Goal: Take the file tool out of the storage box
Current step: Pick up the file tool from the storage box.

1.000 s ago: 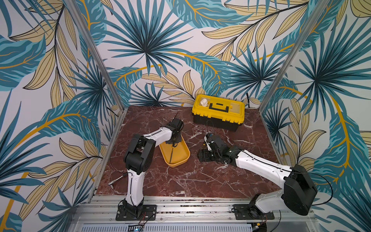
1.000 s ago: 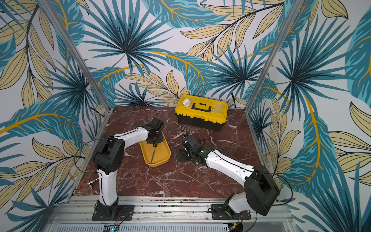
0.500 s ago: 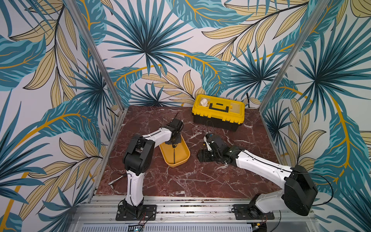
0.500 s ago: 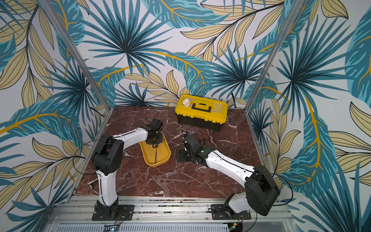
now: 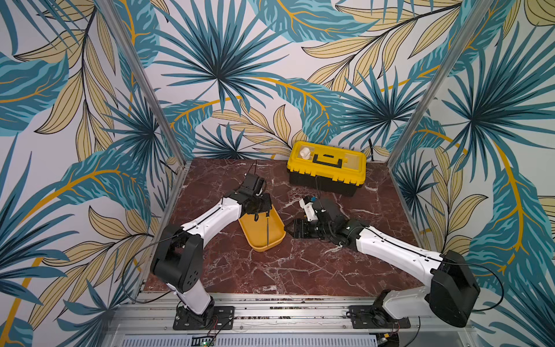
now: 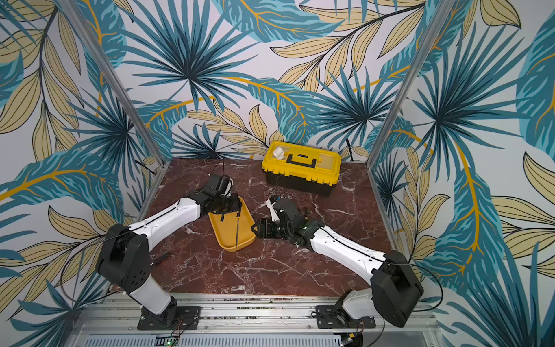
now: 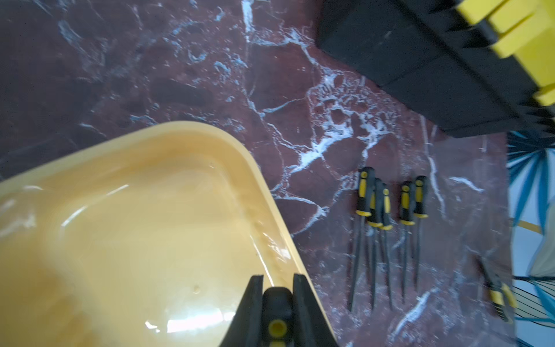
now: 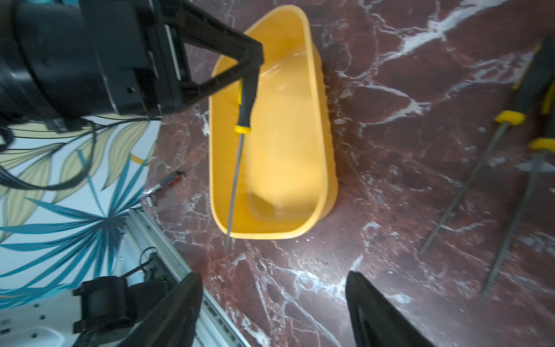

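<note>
Left tool clamps the black-and-yellow-handled steel file over the shallow yellow-orange plastic storage box. The lift-out looks half done, and next it needs carrying clear. Right tool gapes empty.

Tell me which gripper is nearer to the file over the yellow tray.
Left. The left gripper is shut on the handle of the file, over the storage box. The right gripper is open beside the box, apart from the file.

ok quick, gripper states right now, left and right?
Left gripper: closed, fingers clamped on the file tool by its handle.
Right gripper: open, holding nothing.
</note>
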